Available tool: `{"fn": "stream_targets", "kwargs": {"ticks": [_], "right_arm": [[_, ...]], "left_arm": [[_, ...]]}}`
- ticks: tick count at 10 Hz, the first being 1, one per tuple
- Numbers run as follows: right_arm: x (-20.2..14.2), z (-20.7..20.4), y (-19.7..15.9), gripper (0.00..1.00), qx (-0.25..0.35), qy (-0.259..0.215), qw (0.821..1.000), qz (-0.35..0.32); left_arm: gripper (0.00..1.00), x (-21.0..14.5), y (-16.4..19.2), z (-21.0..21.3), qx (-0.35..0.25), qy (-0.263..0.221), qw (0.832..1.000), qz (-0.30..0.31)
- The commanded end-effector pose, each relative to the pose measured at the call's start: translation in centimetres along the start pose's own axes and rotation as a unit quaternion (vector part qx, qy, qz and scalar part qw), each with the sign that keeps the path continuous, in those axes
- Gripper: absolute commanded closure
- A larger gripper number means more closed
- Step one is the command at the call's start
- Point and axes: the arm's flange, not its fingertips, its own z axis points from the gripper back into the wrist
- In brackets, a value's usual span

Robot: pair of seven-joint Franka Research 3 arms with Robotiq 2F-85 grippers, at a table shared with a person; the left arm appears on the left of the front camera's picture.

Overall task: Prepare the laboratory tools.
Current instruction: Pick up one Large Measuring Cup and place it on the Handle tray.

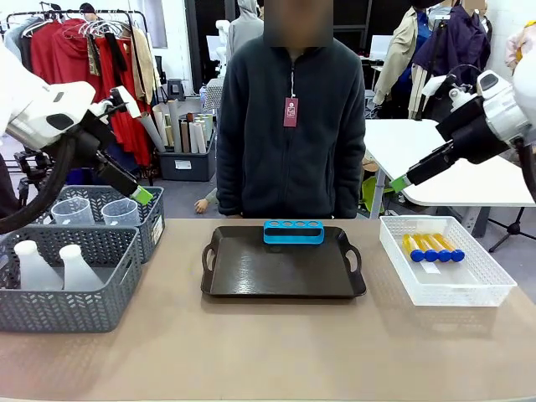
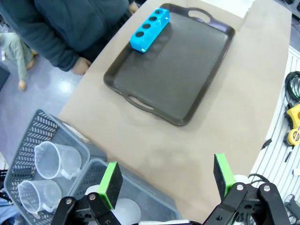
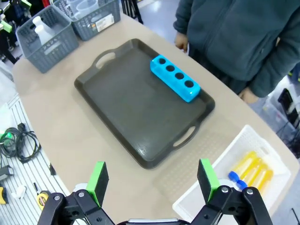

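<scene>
Front view: both arms hang raised over the counter's (image 1: 268, 352) two ends. The left pincer (image 2: 167, 180) stands wide, holding nothing, above the grey baskets (image 1: 75, 285). The right pincer (image 3: 152, 178) is likewise wide and empty. Four amber-filled tubes with blue caps (image 1: 431, 248) lie side by side in a white perforated bin (image 1: 486, 280) at the right. Two clear measuring cups (image 1: 74, 209) sit in the far basket and two white conical flasks (image 1: 77, 266) in the near one. The blue tube rack (image 1: 293, 231) rests at the far edge of the dark tray (image 1: 283, 272), before a person in a dark fleece (image 1: 289, 151).
</scene>
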Motion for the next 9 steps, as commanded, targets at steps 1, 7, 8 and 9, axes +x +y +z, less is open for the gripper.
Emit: {"fn": "stream_targets", "kwargs": {"ticks": [1,7,8,9], "right_arm": [[0.6,0.0,0.8,0.00,0.043,-0.015,0.998,0.049],[5.8,5.2,0.1,0.00,0.082,-0.026,0.991,0.106],[6.1,6.1,-0.5,0.00,0.088,-0.031,0.990,0.109],[6.4,6.8,-1.0,0.00,0.088,-0.033,0.990,0.107]], "left_arm": [[0.00,0.0,0.2,0.3,-0.009,0.011,1.000,-0.013],[0.00,2.6,2.5,6.8,-0.007,-0.001,0.998,-0.069],[0.00,3.2,2.7,8.3,0.011,0.000,0.997,-0.075],[0.00,3.7,2.8,9.7,0.021,-0.007,0.996,-0.082]]}}
